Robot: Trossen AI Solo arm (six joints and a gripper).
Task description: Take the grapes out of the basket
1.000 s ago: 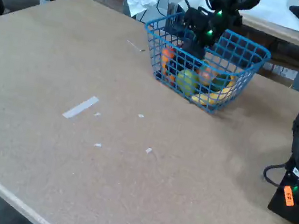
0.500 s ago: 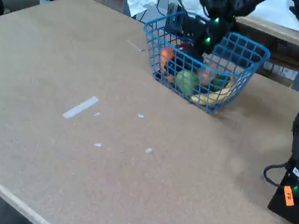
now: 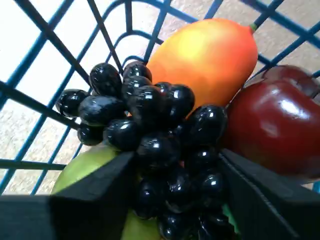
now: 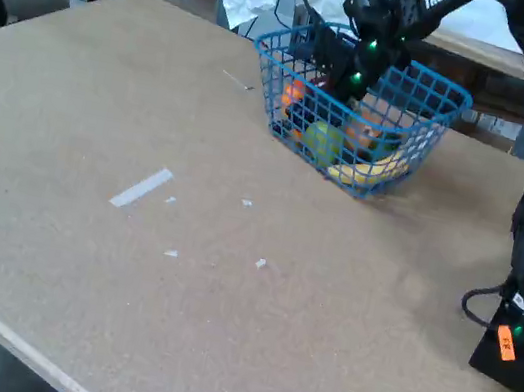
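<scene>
In the wrist view the grapes, a glossy black-purple bunch, sit between my two black fingers, which press on the bunch's lower part from both sides. My gripper is closing on the grapes inside the blue wire basket. The bunch rests over a green fruit. In the fixed view the gripper reaches down into the basket at the table's far side, and some of the grapes show through the mesh there.
An orange-yellow mango and a dark red apple crowd the bunch. The fixed view shows a green fruit and a banana in the basket. The arm's base stands at the right. Tape scraps lie on the board.
The wrist has sunk and leaned a little to the left over the basket. The basket's near end has shifted slightly leftward.
</scene>
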